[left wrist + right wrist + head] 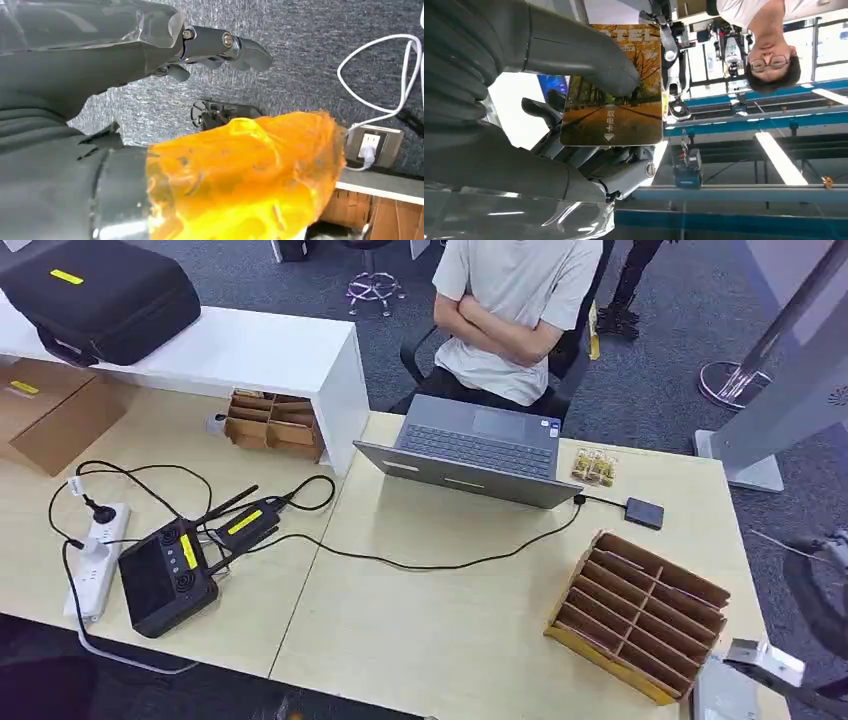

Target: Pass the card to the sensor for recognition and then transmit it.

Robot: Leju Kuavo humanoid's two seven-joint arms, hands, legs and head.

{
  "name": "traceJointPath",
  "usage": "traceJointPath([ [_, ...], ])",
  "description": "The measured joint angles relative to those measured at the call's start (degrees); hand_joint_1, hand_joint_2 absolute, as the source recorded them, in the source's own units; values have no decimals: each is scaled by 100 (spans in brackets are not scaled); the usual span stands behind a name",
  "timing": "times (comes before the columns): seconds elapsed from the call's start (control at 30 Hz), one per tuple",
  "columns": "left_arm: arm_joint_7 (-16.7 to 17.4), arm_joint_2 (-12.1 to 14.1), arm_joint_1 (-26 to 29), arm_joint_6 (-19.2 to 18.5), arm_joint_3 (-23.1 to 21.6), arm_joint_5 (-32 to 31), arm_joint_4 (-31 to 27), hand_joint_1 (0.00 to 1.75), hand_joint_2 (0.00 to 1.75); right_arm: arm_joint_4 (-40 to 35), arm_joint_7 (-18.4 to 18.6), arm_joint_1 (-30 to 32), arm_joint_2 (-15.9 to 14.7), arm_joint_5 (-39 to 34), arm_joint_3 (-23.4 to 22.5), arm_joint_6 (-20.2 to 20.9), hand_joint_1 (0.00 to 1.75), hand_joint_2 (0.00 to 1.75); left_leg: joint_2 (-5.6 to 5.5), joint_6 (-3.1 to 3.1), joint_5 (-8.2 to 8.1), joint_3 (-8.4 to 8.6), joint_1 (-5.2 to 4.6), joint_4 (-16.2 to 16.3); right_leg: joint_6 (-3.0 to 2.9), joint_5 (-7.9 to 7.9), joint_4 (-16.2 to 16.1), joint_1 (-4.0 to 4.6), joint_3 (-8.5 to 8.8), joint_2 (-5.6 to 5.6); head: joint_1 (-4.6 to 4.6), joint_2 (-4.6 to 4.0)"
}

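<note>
In the right wrist view my right hand (574, 100) holds a card (624, 120) printed with autumn trees, its thick thumb pressed on the face and dark fingers behind. The hand is raised, with the ceiling and a person's head behind it. The sensor (643, 512), a small black box, lies on the table right of the laptop, joined to it by a cable. A blurred dark part of my right arm (822, 590) comes in at the right edge of the head view. My left hand (150, 50) hangs over the carpet holding nothing, fingers (225, 47) stretched out, thumb wrapped in orange film.
An open laptop (475, 452) faces a seated person (515, 310) with crossed arms. A slotted cardboard organiser (640, 615) stands at the front right. A black controller (165, 575), power strip (95, 560) and cables lie on the left, and a black case (100, 295) sits on the white shelf.
</note>
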Motion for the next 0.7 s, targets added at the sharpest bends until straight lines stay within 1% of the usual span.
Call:
traceJointPath([
  [0.13, 0, 0, 0, 0, 7, 0, 0, 0, 0, -127, 0, 153, -13, 11, -229, 39, 175, 175, 1, -5, 5, 2, 1, 0, -1, 1, 1, 0, 3, 0, 2, 0],
  [0.23, 0, 0, -2, 4, 9, 0, 0, 0, 0, -179, 9, 228, -31, 17, -304, 41, 175, 175, 2, -5, 5, 4, 1, 1, -2, 2, 2, 0, 3, 0, 2, 0],
  [0.3, 0, 0, -6, 20, 20, 18, 0, 0, 0, -238, 42, 439, -39, 0, -450, 28, 175, 175, -6, -5, 4, 7, 1, 3, 1, 0, 0, -1, 4, -7, 0, 0],
  [0.37, 7, -2, 6, 48, 61, 57, 0, 0, 0, -354, -40, 895, -37, -121, -822, 6, 175, 175, -33, -4, 3, 0, 1, 3, 2, -6, -1, -2, 8, -34, 4, 0],
  [0.47, 22, -2, 37, 151, 114, 70, 2, 0, 0, -468, -258, 1488, -2, -254, -1489, 32, 175, 175, -31, 4, -4, -2, 0, 2, 8, -12, -1, -6, 7, -30, 2, 0],
  [0.57, 90, -4, 40, 273, 160, 70, 2, 0, 0, -559, -409, 1969, 155, -302, -2112, 179, 175, 175, -27, -1, -11, -1, 0, 1, 5, -19, -1, -7, 6, -28, 2, 0],
  [0.63, 138, -7, 41, 341, 175, 61, 2, 0, 0, -577, -496, 2147, 269, -297, -2420, 343, 175, 175, -21, -3, -12, 1, -1, 0, 5, -19, -1, -7, 5, -20, 2, 0],
  [0.67, 138, -9, 40, 380, 186, 55, 2, 0, 0, -585, -497, 2224, 347, -235, -2578, 542, 175, 175, -18, -3, -12, 5, -1, 1, 5, -19, -2, -6, 4, -17, 0, 0],
  [0.7, 135, -9, 39, 429, 190, 55, 2, 0, 0, -597, -402, 2332, 405, -107, -2700, 854, 175, 175, -14, -3, -13, 7, 0, 0, 5, -20, -2, -5, 7, -14, 2, 0],
])
